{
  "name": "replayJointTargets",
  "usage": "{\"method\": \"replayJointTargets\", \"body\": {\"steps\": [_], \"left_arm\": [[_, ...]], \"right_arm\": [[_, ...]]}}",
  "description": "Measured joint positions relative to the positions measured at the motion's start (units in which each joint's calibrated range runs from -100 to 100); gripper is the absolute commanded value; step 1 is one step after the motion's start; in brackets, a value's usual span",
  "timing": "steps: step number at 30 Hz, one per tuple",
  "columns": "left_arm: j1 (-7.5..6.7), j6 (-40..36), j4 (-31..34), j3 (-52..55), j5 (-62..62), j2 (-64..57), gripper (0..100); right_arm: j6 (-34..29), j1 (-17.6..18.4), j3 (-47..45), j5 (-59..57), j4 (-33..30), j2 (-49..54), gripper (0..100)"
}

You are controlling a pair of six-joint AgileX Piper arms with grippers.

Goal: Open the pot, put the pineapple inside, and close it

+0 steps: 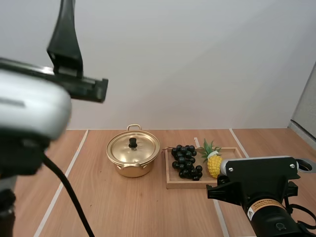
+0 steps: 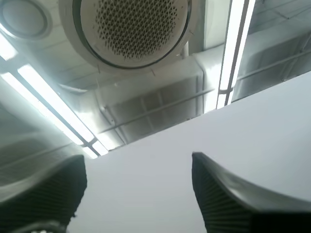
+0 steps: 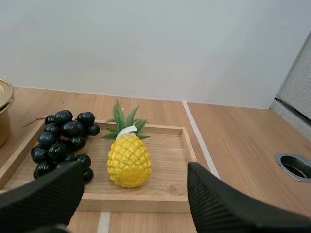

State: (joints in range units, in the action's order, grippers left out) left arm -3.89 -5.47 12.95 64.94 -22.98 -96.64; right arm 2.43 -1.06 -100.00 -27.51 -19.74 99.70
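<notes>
A gold pot (image 1: 132, 158) stands on the table with its lid (image 1: 133, 147) on and a black knob on top. To its right a wooden tray (image 1: 174, 183) holds a yellow pineapple (image 1: 214, 163) with green leaves and a bunch of dark grapes (image 1: 185, 161). My right gripper (image 3: 131, 194) is open, just short of the tray's near edge, with the pineapple (image 3: 128, 159) straight ahead between its fingers. My left gripper (image 2: 138, 194) is open, raised high and pointing upward, with nothing between its fingers.
The grapes (image 3: 64, 141) lie beside the pineapple on the tray (image 3: 171, 160), toward the pot's rim (image 3: 5, 104). White tape lines cross the table. A round metal hole (image 3: 295, 166) sits in the tabletop to the right of the tray.
</notes>
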Motion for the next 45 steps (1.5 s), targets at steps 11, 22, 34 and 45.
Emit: {"method": "replayJointTargets", "body": {"steps": [11, 22, 34, 45], "left_arm": [[0.00, -3.25, -0.70, -30.21, 48.77, 29.34, 95], [-0.07, -0.58, -7.13, -50.24, 97.11, 59.29, 95], [-0.07, 13.27, -15.63, -50.35, 116.53, 71.01, 100], [-0.07, 20.74, -21.59, -50.35, 122.98, 81.52, 100]], "right_arm": [[0.00, 0.00, 0.00, -0.92, -0.54, 0.00, 100], [0.00, 0.00, 0.00, -3.34, -1.79, 0.00, 100], [0.00, 0.00, 0.00, -3.86, -1.90, 0.00, 100], [0.00, 0.00, 0.00, -4.37, -2.67, 0.00, 100]]}}
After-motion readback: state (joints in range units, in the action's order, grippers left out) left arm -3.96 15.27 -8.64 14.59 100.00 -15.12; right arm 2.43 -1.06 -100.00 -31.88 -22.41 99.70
